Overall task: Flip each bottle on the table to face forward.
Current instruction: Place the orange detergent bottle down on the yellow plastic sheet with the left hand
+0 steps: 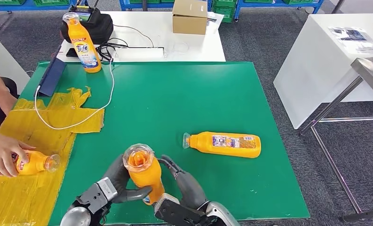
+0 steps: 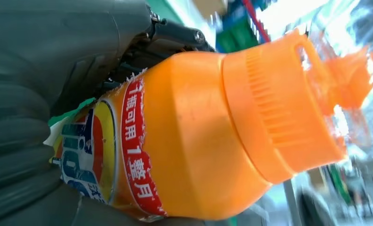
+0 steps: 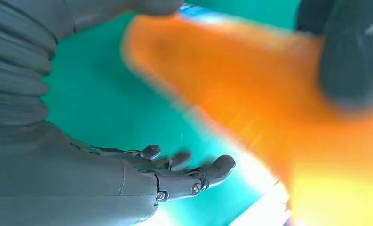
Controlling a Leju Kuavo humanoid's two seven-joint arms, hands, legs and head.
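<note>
We've got the held bottle (image 1: 145, 174) upright at the near edge of the green table (image 1: 175, 108), cap toward the head camera, and our left hand (image 1: 110, 188) wraps its body, thumb across the front and fingers behind. It looks like full detergent, so we'd judge it weighty, with stiff, slick plastic walls; the waist below the ribbed cap (image 2: 278, 113) seems the safest place to hold. Our right hand (image 1: 186, 186) sits just beside the bottle, fingers (image 3: 212, 169) spread and curved, holding nothing; whether it touches, we cannot tell. The lying bottle (image 1: 224, 143) rests on its side mid-table, back label up, and the standing bottle (image 1: 83, 44) waits far left. A person's hand (image 1: 3, 153) holds another bottle (image 1: 34, 162) on the yellow bag (image 1: 43, 141).
</note>
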